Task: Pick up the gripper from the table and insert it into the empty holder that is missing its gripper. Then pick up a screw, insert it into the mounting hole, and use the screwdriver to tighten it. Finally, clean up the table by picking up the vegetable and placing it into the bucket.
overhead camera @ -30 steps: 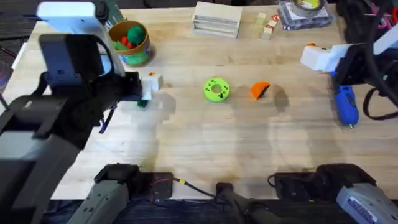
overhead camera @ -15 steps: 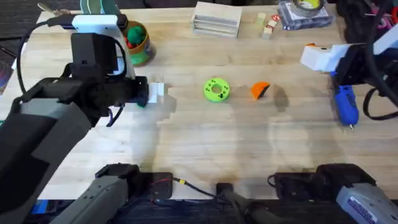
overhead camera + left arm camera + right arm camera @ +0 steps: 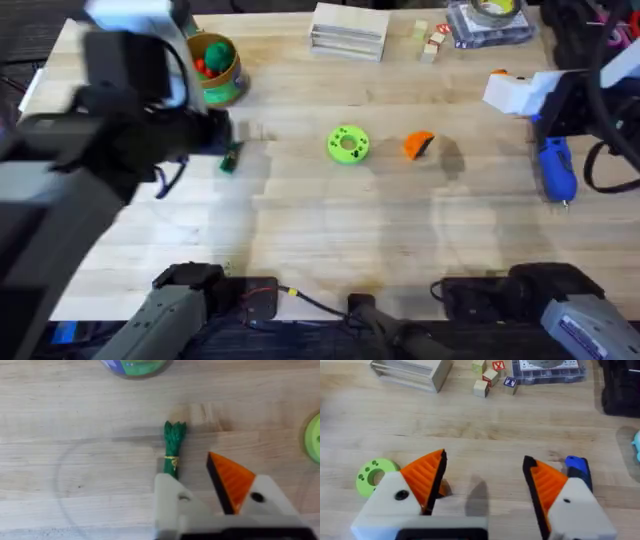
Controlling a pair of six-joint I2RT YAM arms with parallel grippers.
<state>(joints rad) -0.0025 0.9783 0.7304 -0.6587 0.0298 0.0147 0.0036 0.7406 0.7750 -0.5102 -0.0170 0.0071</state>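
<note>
The left gripper (image 3: 210, 492) hangs closed over the vegetable (image 3: 173, 449), gripping nothing. The loose orange gripper (image 3: 418, 145) lies at the green disc's (image 3: 348, 144) three o'clock. The right gripper (image 3: 485, 480) gapes empty.

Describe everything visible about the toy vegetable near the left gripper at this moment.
The vegetable is a small dark-green leafy bundle, plastic-looking, bound near its lower part by a thin yellowish band. It lies flat on the wooden table, stalk end toward the left gripper, whose white finger seems to overlap that end in the wrist view; contact cannot be confirmed. One finger bears an orange ribbed pad, the other is bare white. Overhead, it sits below the bucket and left of the green disc.
</note>
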